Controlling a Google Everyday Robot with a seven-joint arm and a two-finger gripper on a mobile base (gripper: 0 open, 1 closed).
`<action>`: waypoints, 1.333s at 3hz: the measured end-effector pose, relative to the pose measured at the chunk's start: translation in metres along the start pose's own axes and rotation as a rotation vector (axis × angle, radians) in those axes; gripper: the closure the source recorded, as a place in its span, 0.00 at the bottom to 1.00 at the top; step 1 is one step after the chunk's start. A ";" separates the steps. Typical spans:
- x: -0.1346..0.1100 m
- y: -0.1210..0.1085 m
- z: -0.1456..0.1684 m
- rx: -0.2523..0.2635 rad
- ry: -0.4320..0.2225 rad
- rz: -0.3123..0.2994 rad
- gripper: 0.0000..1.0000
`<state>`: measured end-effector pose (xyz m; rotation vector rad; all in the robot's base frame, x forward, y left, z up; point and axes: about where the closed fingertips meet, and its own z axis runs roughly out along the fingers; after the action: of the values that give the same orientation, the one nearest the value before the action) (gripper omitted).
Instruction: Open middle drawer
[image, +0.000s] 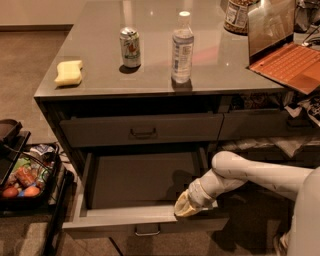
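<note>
The middle drawer (125, 220) is pulled well out under the grey counter. Its plain grey inside (142, 177) shows and holds nothing I can see. Its small silver pull (147, 231) sits at the centre of the front, near the bottom edge of the view. My gripper (183, 207), with a yellowish tip, rests at the top rim of the drawer's front, right of the pull. My white arm (250, 175) reaches in from the right. The drawer above (142, 131) is closed.
On the counter (100, 85) stand a soda can (130, 47), a clear bottle (182, 50), a yellow sponge (68, 72), a jar (239, 15) and an orange laptop (292, 57). A black basket of snacks (22, 182) stands on the floor to the left.
</note>
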<state>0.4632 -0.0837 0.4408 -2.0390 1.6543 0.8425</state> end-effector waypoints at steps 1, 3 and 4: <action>-0.008 -0.005 -0.006 0.009 0.017 -0.032 1.00; -0.044 -0.019 -0.069 0.160 0.082 -0.130 1.00; -0.038 -0.032 -0.078 0.193 0.118 -0.160 1.00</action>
<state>0.5058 -0.0978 0.5217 -2.0851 1.5405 0.4967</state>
